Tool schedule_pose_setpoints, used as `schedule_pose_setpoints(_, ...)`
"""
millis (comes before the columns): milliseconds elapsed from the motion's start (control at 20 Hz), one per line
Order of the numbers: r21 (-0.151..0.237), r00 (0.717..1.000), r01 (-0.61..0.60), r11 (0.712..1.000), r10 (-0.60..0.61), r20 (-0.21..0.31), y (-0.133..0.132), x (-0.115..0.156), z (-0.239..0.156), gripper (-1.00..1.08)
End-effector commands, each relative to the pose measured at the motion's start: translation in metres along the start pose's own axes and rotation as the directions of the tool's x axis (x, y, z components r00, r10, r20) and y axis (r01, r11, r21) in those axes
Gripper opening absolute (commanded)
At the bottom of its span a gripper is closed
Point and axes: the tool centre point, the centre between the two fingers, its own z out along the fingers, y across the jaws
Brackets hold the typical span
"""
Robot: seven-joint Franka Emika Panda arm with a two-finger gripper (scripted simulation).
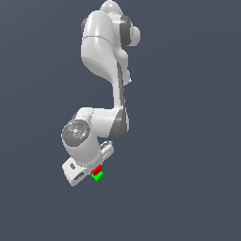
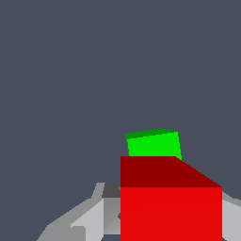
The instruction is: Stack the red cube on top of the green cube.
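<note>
We see the arm [image 1: 101,84] from above, over a plain dark grey floor [image 1: 188,141]. It bends down toward the lower part of the exterior view, and its white gripper [image 1: 94,170] sits just beside the two cubes.

In the exterior view the red cube [image 1: 97,169] is at the gripper's end, partly hidden by the white hand. The green cube [image 1: 98,176] shows just under it in the picture and the two seem to touch or overlap. From this view we cannot tell if the red cube rests on the green one or only hangs over it.

In the wrist view the red cube [image 2: 170,212] is very near the camera and fills the lower part of the picture. Grey fingers [image 2: 89,219] show on both sides of it and lie against its sides, so the pincer looks clamped on the red cube. The green cube [image 2: 154,143] shows behind the red cube's far edge, and it is a little turned compared with the red one. Only part of it is visible, the rest is covered by the red cube.
</note>
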Motion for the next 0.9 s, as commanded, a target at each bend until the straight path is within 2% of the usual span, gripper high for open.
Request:
schedule_pose_setpoints(0,-0.001,1.000,0.000,1.000,0.000,-0.001,0.0032,0.0054,0.0016,-1.00)
schedule_pose_setpoints(600,-0.001,1.000,0.000,1.000,0.000,-0.001,0.0082,0.0147,0.0055,-1.00)
schedule_pose_setpoints(650,-0.001,1.000,0.000,1.000,0.000,-0.001,0.0082,0.0147,0.0055,1.00)
schedule_pose_setpoints(850,-0.001,1.000,0.000,1.000,0.000,-0.001,0.0082,0.0147,0.0055,1.00)
